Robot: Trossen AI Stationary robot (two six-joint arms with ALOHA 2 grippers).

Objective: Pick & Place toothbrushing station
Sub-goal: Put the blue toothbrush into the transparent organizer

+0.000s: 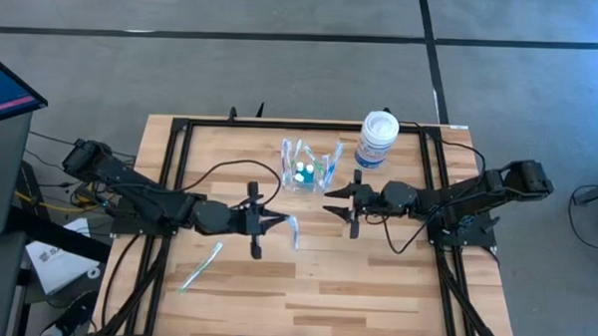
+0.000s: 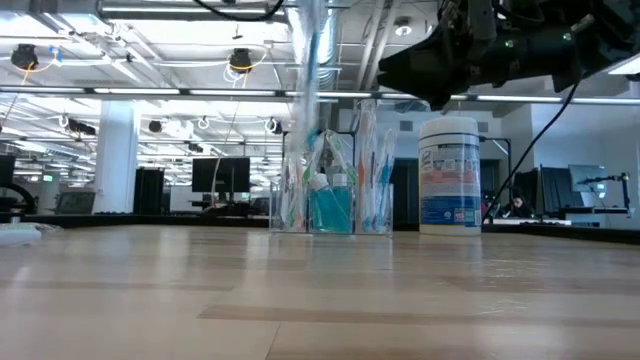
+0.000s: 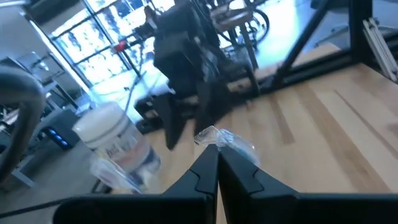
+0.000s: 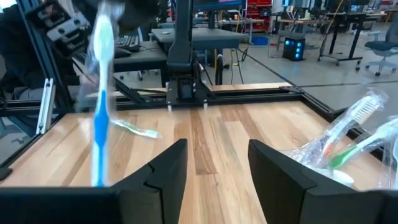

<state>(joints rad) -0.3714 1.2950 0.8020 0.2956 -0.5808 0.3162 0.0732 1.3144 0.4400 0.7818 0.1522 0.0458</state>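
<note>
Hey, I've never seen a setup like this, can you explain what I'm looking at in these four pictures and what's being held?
These show one moment from four cameras: one looking straight down, one at table height, and one on each arm's wrist. Two dark robot arms work over a wooden table. The left pincer is shut on a wrapped toothbrush, held above the table. The right pincer hangs open and empty, facing it. Toward the back stands the toothbrushing station, a clear plastic organizer already holding wrapped brushes and small teal bottles. Beside it is a white jar with a blue label. Another green toothbrush lies flat on the table near the left arm. The room behind is a workshop.
</note>
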